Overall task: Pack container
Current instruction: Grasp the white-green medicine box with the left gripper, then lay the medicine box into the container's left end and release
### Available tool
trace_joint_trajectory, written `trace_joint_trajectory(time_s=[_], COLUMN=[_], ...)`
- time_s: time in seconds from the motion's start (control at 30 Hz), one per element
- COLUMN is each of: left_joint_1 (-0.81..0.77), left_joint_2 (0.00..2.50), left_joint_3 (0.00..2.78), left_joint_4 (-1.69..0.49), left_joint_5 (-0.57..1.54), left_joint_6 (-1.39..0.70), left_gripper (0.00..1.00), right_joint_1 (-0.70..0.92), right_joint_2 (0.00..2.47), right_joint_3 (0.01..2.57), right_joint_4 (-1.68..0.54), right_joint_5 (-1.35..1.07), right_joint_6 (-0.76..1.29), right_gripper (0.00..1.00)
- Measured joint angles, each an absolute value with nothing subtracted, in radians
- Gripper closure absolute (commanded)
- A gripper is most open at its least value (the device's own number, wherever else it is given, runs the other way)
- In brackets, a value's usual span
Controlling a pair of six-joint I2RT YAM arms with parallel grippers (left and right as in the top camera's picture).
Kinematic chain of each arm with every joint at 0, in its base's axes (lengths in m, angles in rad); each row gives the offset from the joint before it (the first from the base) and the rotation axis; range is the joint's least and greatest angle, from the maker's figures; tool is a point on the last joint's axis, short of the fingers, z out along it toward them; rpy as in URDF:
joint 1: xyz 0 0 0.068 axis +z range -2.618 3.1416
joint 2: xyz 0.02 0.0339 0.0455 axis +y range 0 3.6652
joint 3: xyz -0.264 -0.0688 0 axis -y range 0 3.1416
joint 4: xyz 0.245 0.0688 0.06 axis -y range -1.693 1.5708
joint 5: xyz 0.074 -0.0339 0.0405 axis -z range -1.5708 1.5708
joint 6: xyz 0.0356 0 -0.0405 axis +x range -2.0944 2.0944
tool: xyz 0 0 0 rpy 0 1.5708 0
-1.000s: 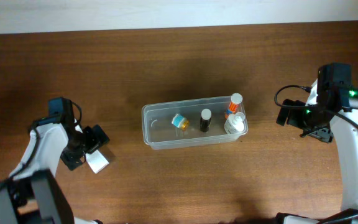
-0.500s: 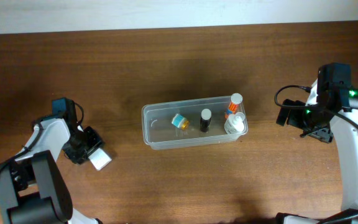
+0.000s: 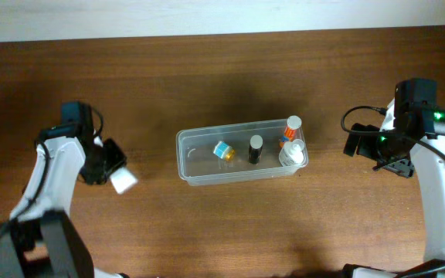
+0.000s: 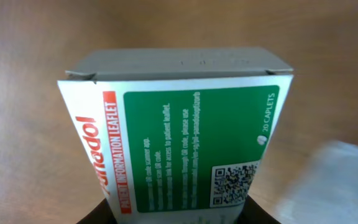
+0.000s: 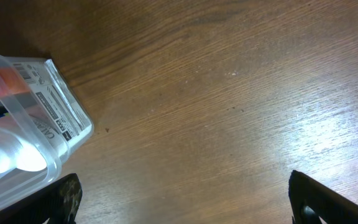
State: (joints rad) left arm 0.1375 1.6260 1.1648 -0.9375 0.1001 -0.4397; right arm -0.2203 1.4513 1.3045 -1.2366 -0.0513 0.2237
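clamped shut in the left gripper (image 3: pixel 113 171): a green-and-white carton (image 4: pixel 179 143), out at the left of the counter (image 3: pixel 230 85). spread wide and empty at the right: the right gripper (image 5: pixel 180 202). mid-counter, well apart from the carton: the clear container (image 3: pixel 195 164), with small bottles (image 3: pixel 255 148) inside.
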Motion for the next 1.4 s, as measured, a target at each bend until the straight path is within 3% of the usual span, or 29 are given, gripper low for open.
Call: trace_joint_trajectory(time_s=[0.2,0.4,0.5,0.57,0.67,0.73,0.77,1.0,1.07,1.2,1.4], left_joint_1=[-0.096,-0.37,-0.455,-0.488,-0.498,-0.498,-0.498,-0.497,-0.489,-0.411,-0.152], left_joint_2=[1.426,1.402,1.454,1.512,1.603,1.655,1.674,1.678,1.638,1.494,1.391], left_joint_3=[1.252,1.26,1.26,1.26,1.26,1.259,1.259,1.308,1.349,1.4,1.42], left_joint_4=[-0.85,-0.819,-0.809,-0.785,-0.746,-0.739,-0.738,-0.812,-0.822,-0.819,-0.827], left_joint_5=[0.098,0.073,0.047,0.036,0.024,0.018,0.016,0.006,-0.001,-0.023,-0.045], left_joint_6=[-0.29,0.018,0.121,0.17,0.205,0.219,0.224,0.199,0.165,0.089,-0.054], left_gripper=[0.61,0.62,0.58,0.5,0.43,0.23,0.19,0.13,0.01,0.01,0.01], right_joint_1=[-0.22,-0.22,-0.22,-0.22,-0.22,-0.22,-0.22,-0.22,-0.22,-0.213,-0.11], right_joint_2=[1.451,1.451,1.451,1.451,1.451,1.451,1.451,1.451,1.451,1.451,1.451], right_joint_3=[1.304,1.304,1.304,1.304,1.304,1.304,1.304,1.304,1.304,1.305,1.351], right_joint_4=[-1.233,-1.233,-1.232,-1.232,-1.233,-1.233,-1.233,-1.233,-1.23,-1.219,-1.132], right_joint_5=[-0.051,-0.051,-0.051,-0.051,-0.051,-0.051,-0.051,-0.051,-0.051,-0.052,-0.056], right_joint_6=[0.224,0.224,0.224,0.224,0.224,0.224,0.224,0.224,0.224,0.212,0.149], right_gripper=[0.02,0.02,0.02,0.02,0.02,0.01,0.02,0.02,0.02,0.02,0.02])
